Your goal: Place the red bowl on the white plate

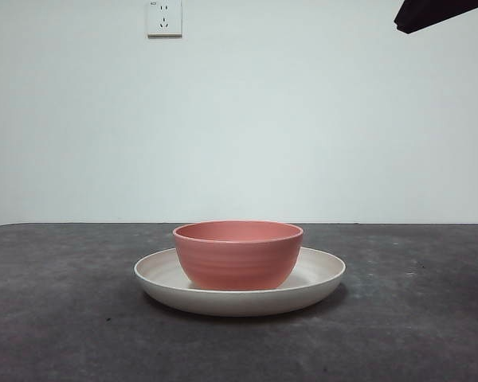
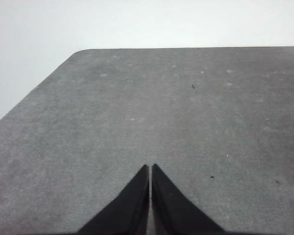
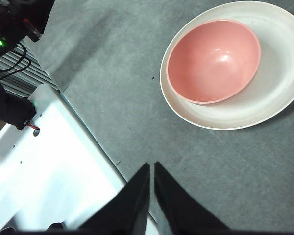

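The red bowl (image 1: 238,255) sits upright, open side up, in the white plate (image 1: 323,274) on the grey table (image 1: 56,318). Both grippers, left (image 2: 150,167) and right (image 3: 151,165), are pressed together, holding nothing, away from the bowl.

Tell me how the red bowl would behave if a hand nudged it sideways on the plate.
The red bowl looks rigid, so it should keep its shape. Its matte base sits on the smooth white plate, so it would probably slide, not tip. The plate's raised rim would likely stop it.
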`<state>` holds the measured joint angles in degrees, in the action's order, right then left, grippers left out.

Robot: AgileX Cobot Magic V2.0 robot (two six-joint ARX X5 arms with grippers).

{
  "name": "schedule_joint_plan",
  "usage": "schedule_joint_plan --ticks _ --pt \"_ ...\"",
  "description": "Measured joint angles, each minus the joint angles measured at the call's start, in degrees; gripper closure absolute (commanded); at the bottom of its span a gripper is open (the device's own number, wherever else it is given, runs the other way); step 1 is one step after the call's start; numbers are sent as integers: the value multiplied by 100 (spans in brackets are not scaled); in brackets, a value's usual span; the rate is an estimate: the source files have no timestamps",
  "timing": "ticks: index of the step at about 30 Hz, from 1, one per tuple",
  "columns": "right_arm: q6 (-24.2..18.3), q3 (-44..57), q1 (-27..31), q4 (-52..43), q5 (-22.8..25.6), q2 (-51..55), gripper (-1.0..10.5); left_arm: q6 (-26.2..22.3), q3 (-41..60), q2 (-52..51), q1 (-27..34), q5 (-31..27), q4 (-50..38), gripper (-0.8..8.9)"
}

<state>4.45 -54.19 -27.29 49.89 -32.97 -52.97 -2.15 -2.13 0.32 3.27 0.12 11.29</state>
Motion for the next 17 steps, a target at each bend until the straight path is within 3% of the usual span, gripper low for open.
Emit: schedule_joint_plan --ticks 5,9,11,17 --pt "-68 0 17 -42 109 20 938 0 0 0 0 0 0 805" --pt "-275 0 219 -503 826 275 938 0 0 -2 0 0 0 805" --pt "-358 28 461 -984 1204 529 938 0 0 -2 0 0 0 805" --pt "-450 686 1508 -2240 1475 1530 938 0 0 0 0 0 0 805"
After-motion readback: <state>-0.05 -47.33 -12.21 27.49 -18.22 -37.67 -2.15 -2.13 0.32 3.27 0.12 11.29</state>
